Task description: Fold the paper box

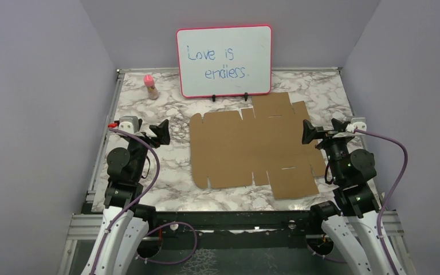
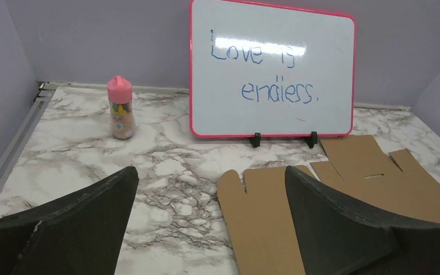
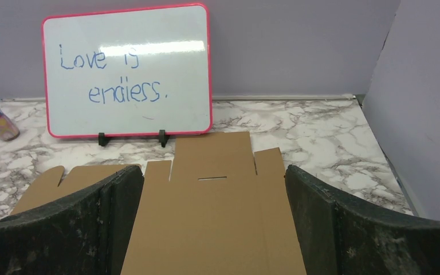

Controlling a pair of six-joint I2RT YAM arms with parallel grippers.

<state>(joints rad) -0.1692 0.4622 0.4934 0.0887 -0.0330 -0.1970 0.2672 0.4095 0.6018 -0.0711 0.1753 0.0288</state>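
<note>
The left end effector point(image 1: 149, 127) and right end effector point(image 1: 323, 128) stand apart, empty. The flat brown die-cut cardboard sheet point(image 1: 252, 146) lies on the marble counter point(image 1: 169, 163), below and ahead of the right, rightward of the left. Probably light, floppy, slick: pinch an outer flap.

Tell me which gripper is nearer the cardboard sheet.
The right gripper: the flat paper box fills the view between its open jaws. The left gripper hangs over the bare marble table, with the sheet's left edge off to its right.
</note>
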